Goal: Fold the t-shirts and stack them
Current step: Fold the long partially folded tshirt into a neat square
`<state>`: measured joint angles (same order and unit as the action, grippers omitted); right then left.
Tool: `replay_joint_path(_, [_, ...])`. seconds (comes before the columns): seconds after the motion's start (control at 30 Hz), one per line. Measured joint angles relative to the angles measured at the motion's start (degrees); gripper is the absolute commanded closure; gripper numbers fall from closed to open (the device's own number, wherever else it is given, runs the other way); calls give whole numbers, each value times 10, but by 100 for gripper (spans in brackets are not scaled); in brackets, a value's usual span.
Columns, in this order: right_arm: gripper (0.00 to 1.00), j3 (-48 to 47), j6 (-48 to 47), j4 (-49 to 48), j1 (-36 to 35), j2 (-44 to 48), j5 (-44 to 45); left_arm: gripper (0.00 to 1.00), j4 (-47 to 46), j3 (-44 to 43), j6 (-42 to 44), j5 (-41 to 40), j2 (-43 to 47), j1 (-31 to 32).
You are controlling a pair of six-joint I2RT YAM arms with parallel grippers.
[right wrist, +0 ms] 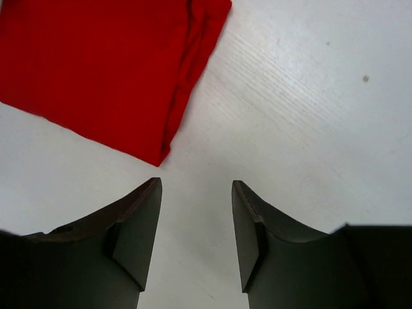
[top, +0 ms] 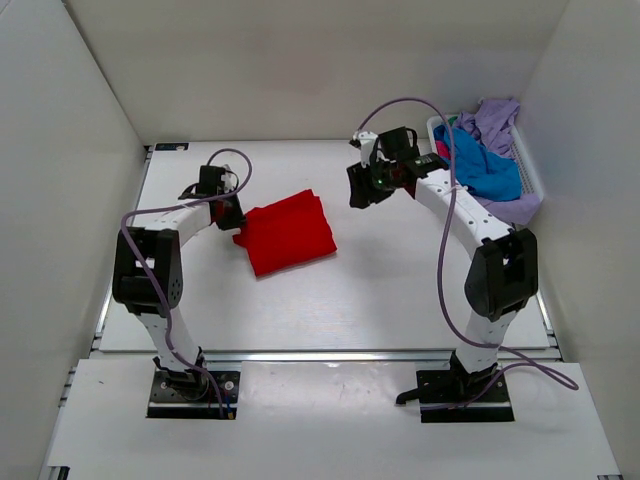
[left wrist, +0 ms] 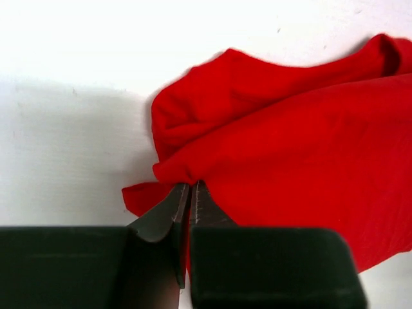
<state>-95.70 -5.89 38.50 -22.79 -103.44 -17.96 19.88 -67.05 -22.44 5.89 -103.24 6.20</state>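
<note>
Your left gripper (left wrist: 192, 188) clamps the red t-shirt (left wrist: 302, 148) by a thin corner; dragging may unfold it; right gripper (right wrist: 196, 187) open, empty.

The white table (top: 400, 300) is carrying a folded red t-shirt (top: 290, 233), its edge lying between the left jaws, and a basket (top: 533, 172) sitting behind the right jaws.

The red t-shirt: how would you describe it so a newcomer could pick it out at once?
On the white table, look left of centre, beside the left gripper, which pinches its edge. There the red t-shirt lies folded flat and alone; the blue shirt and lavender shirt are heaped in the white basket at far right.
</note>
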Motion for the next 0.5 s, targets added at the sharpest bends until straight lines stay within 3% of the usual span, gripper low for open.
replay_joint_path(0.33, [56,57,3,-28,15,2,-10,79,-35,-40,15,-22,-11,12])
replay_joint_path(0.5, [56,57,3,-34,12,4,-11,73,-29,-154,17,-23,-94,16])
